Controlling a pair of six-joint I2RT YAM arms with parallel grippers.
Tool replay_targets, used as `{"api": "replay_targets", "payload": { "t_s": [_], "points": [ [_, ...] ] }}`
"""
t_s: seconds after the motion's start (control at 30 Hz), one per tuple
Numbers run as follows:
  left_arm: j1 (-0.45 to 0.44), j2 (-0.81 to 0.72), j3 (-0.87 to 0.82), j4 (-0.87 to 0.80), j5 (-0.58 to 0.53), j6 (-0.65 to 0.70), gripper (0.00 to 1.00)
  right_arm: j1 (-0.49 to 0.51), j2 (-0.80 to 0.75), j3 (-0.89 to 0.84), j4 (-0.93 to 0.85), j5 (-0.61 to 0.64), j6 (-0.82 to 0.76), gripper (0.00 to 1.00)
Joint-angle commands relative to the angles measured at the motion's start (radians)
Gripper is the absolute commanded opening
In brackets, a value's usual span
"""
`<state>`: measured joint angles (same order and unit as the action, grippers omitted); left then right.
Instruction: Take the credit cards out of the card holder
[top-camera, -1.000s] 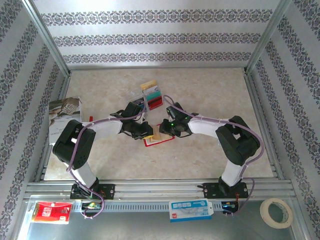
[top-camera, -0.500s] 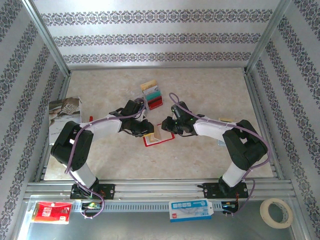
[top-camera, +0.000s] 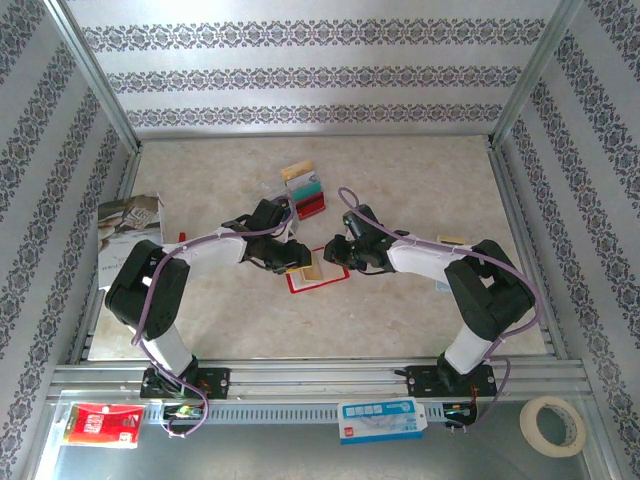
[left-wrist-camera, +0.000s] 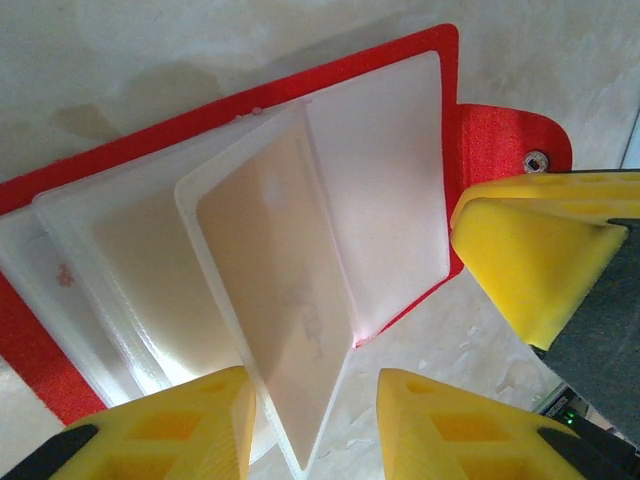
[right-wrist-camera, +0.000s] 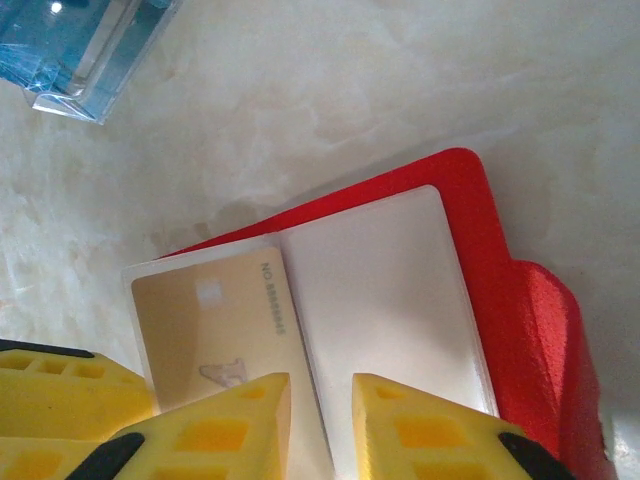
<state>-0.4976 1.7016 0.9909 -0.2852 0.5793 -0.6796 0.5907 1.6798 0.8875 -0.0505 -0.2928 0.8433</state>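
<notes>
While the right gripper (right-wrist-camera: 322, 385) seems to steady the card holder (right-wrist-camera: 505, 290), its grip impossible to tell, the left gripper (left-wrist-camera: 318, 385) has its jaws parted astride 1 tan credit card (left-wrist-camera: 275, 290).

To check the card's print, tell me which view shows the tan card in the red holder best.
The right wrist view: the tan card faces the camera, its chip and printed line sharp. The left wrist view shows it dimmed through a frosted pocket; the top view gives a tiny tan patch.
</notes>
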Motion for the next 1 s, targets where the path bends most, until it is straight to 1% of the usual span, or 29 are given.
{"api": "replay_targets", "payload": {
  "t_s": [0.0,0.13,0.37,0.57,0.63,0.7,0.77,0.87,0.97],
  "points": [
    [-0.015,0.011,0.030,-0.012,0.033,0.022,0.36,-0.011,-0.034,-0.014,0.009,0.021,0.014,0.24],
    [-0.027,0.009,0.029,0.048,0.081,-0.009,0.35,-0.014,-0.050,-0.019,0.010,0.031,0.012,0.24],
    [-0.069,0.056,0.084,0.095,0.099,-0.037,0.36,-0.039,-0.154,-0.052,0.007,0.105,-0.004,0.24],
    [-0.096,0.135,0.151,0.154,0.107,-0.070,0.41,-0.068,-0.243,-0.095,-0.003,0.158,-0.022,0.24],
    [-0.095,0.147,0.171,0.150,0.094,-0.071,0.44,-0.071,-0.257,-0.101,-0.011,0.165,-0.030,0.24],
    [-0.090,0.147,0.201,0.103,0.051,-0.049,0.48,-0.071,-0.265,-0.102,-0.015,0.164,-0.042,0.24],
    [-0.080,0.133,0.203,0.103,0.036,-0.052,0.49,-0.070,-0.260,-0.097,-0.020,0.158,-0.052,0.24],
    [-0.061,0.097,0.154,0.146,0.005,-0.100,0.50,-0.062,-0.235,-0.074,-0.043,0.149,-0.076,0.24],
    [-0.044,0.065,0.093,0.166,-0.036,-0.144,0.46,-0.038,-0.193,-0.037,-0.069,0.156,-0.103,0.22]
  ]
}}
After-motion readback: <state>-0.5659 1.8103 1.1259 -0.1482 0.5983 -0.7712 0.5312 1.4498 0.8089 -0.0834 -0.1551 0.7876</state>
